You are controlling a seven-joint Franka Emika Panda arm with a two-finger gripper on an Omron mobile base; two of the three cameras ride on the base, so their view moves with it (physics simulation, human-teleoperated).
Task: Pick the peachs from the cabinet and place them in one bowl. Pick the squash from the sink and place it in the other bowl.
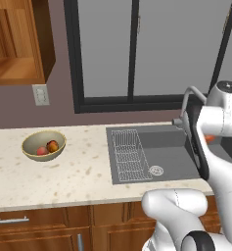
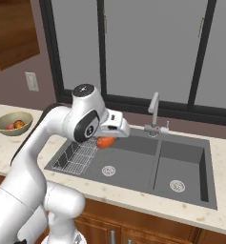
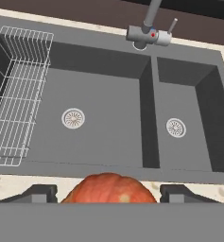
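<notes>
1. No brand, label or readable writing shows on anything; the wall outlet (image 1: pixel 40 94) under the cabinet (image 1: pixel 19 41) is a pale plate
2. The arm rises from the base, bends at a white elbow and reaches over the sink (image 2: pixel 133 164); in the right base view the wrist sits above the left basin with the hand pointing forward and down, level with the sink's back rim
3. The gripper (image 3: pixel 108 193) is clamped on the squash (image 3: pixel 109 188); in the hand view the orange-red lump sits between the two dark finger tips, touching both; in the right base view the squash (image 2: pixel 105 142) hangs under the hand, clear of the basin floor; in the left base view a sliver of orange (image 1: pixel 210 138) shows beside the forearm
4. The sink has two dark grey basins, each with a round drain; a wire rack (image 3: pixel 16 94) lies along the left side of the left basin; the curved silver tap (image 2: pixel 155 114) stands at the back, between the basins
5. The pale tan bowl (image 1: pixel 31 139) stands on the speckled counter (image 1: pixel 63 176) well left of the sink, below the cabinet; the two peachs (image 1: pixel 48 147) lie inside it, touching each other
</notes>
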